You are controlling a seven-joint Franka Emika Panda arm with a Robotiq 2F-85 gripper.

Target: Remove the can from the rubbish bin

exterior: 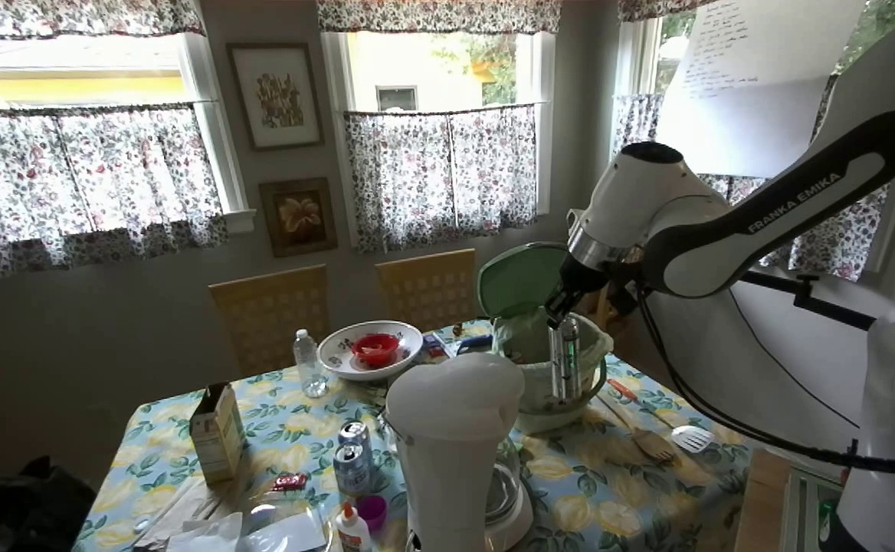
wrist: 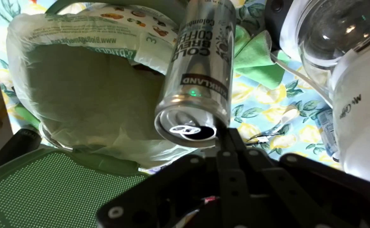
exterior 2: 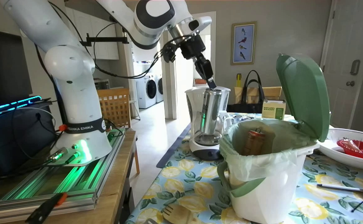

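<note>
The jaws are clenching the rim of a silver can [wrist: 200, 63] at its opened top, and the can is hanging in the air, slightly tilted, outside the rubbish bin [exterior 2: 265, 193], between it and the coffee maker [exterior: 455, 429]. In an exterior view the bin is standing near the far right corner of the desk [exterior: 608, 498], its green lid [exterior 2: 304, 93] gaping open; what seems a reddish can [exterior 2: 253, 143] is sitting inside. The lifting-out, I judge, is nearing its end, with the setting-down remaining. The next move is probably calling for lowering the can right beside the bin, base first, until the desk is bearing its weight, and only then parting the jaws. So narrow a hold may be inviting some swing.
</note>
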